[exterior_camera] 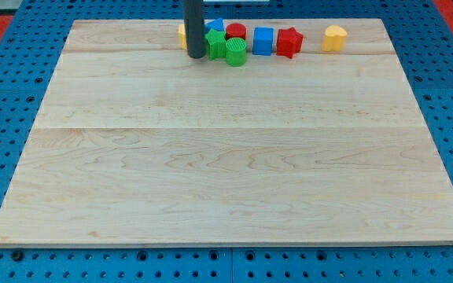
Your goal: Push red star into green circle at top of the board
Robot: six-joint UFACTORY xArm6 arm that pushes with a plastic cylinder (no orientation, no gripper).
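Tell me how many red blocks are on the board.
2: a red star at the view's top right of centre, and a red block behind the green circle. My rod may hide others.

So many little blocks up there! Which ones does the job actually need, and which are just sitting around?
Needed:
red star
green circle
my tip, just left of the green blocks

Just lying about:
blue cube
red block behind the green circle
green block
blue block
yellow block at the view's right
yellow block, mostly hidden behind the rod
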